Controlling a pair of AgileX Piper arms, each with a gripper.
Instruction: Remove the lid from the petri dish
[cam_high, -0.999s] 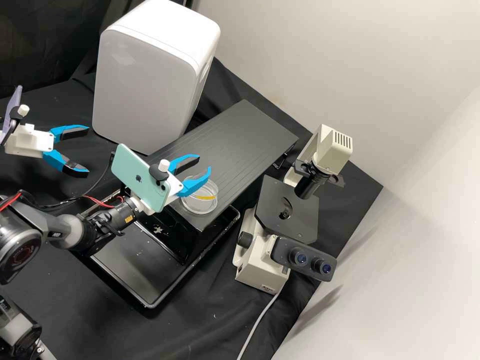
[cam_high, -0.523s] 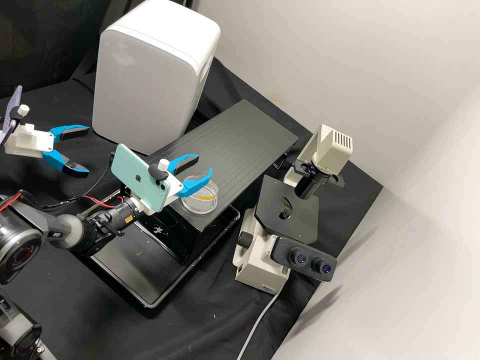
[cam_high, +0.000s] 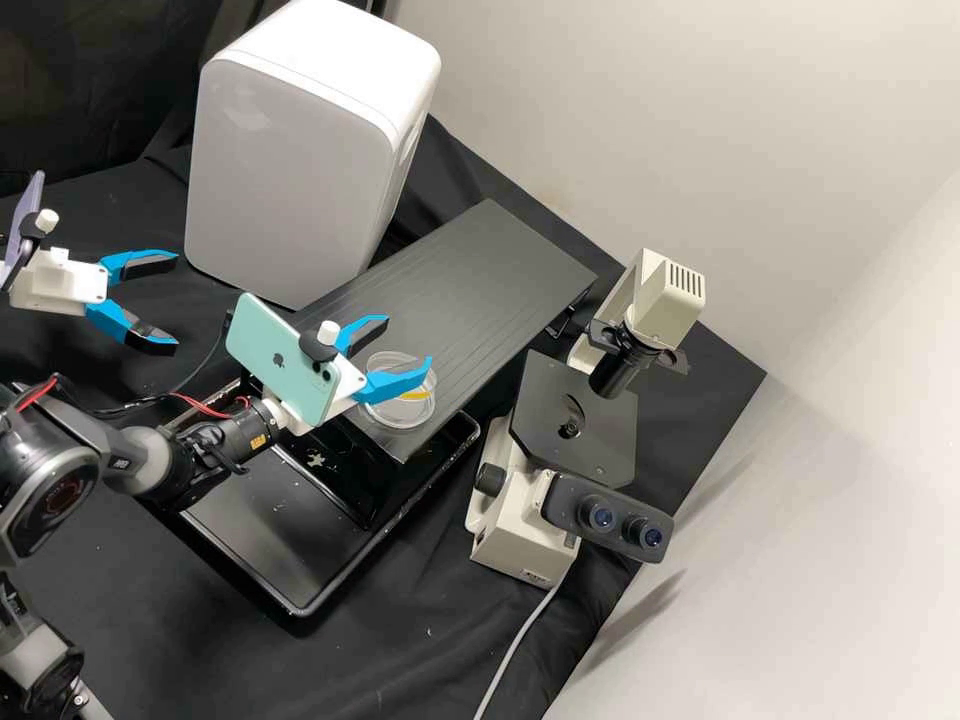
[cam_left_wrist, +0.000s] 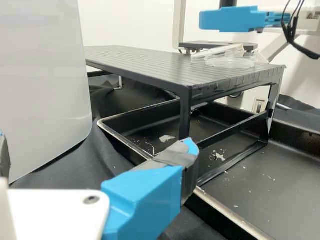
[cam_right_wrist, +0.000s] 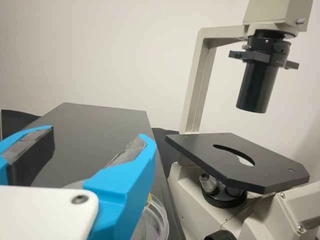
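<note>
Gripper open at the near corner of the raised platform (cam_high: 470, 270).
Right gripper (cam_high: 408, 341) has one finger over the petri dish (cam_high: 405, 412), its fingers apart; the lid (cam_left_wrist: 220, 50) sits tilted on the dish, so taking it clear seems to remain.

High view down over bench (cam_high: 450, 640), left wrist low toward platform (cam_left_wrist: 150, 62), right wrist near microscope (cam_right_wrist: 197, 100)
</note>
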